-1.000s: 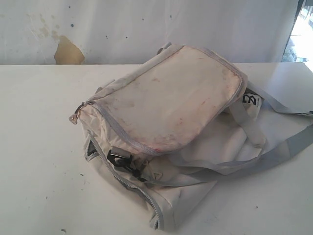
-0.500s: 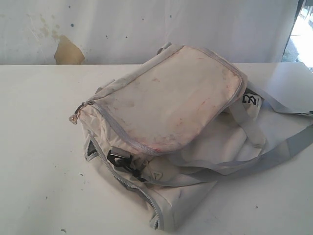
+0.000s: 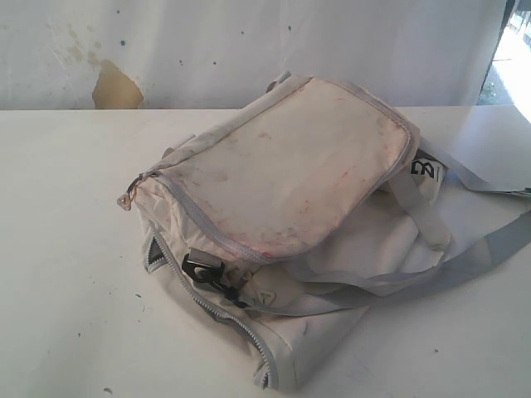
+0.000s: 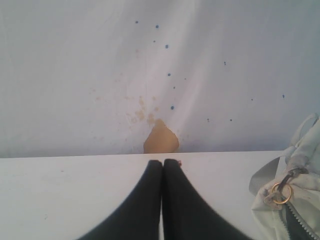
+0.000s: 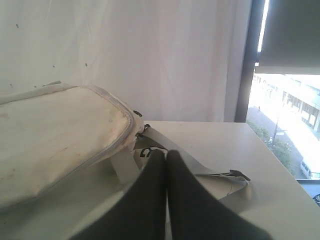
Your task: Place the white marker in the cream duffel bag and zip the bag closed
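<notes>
Cream duffel bag [image 3: 290,166] on table [image 3: 66,249], near both pairs of jaws, each pressed together, empty

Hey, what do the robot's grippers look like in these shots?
The left gripper and right gripper each show two smooth black fingers, broad at the base, tapering to rounded tips. No cables or markings show; the arms are out of view.

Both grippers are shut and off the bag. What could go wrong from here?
1. No white marker shows in any view, so you might zip the cream duffel bag without it.
2. The grey strap lies loose on the table just ahead of the right gripper; it could snag and drag the bag.
3. The zip pull ring is small and sits on soft fabric; the left gripper may slip off it.
</notes>
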Tool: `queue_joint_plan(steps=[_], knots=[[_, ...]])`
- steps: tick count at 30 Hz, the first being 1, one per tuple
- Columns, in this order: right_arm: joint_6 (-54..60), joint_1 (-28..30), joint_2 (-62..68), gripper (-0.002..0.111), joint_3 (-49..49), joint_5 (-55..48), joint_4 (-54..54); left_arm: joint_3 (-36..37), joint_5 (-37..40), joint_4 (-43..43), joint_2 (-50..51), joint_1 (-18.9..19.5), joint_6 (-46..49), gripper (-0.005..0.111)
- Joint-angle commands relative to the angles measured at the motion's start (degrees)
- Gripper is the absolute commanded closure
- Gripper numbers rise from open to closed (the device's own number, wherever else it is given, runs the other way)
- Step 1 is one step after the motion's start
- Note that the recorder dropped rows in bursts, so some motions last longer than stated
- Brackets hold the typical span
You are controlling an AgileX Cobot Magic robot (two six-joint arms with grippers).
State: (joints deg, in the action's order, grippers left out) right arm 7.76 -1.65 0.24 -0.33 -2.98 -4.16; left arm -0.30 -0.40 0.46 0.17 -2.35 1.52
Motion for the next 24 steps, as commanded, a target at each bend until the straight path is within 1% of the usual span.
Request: queue_joint_plan(steps=[1, 10, 11, 14, 24], knots=[[0.36, -0.09, -0.24, 0.108, 0.33, -0.04, 0.13, 0.30, 0.07, -0.46, -0.17, -0.11, -0.20, 0.107], [-1.03, -0.07, -0.24, 0.108, 0.33, -0.04, 1.50, 0.30, 0.07, -0.46, -0.17, -0.11, -0.20, 0.107], [-4.27, -0.07, -0.24, 0.108, 0.33, -0.04, 3.42, 0.30, 0.07, -0.46, -0.17, -0.11, -0.20, 0.107], [-6.70, -0.07, -0.24, 0.108, 0.33, -0.04, 5.13, 0.30, 0.07, -0.46, -0.17, -0.11, -0.20, 0.107], [-6.70, -0.07, -0.24, 0.108, 0.33, -0.04, 5.13, 0.30, 0.07, -0.46, -0.17, -0.11, -0.20, 0.107]])
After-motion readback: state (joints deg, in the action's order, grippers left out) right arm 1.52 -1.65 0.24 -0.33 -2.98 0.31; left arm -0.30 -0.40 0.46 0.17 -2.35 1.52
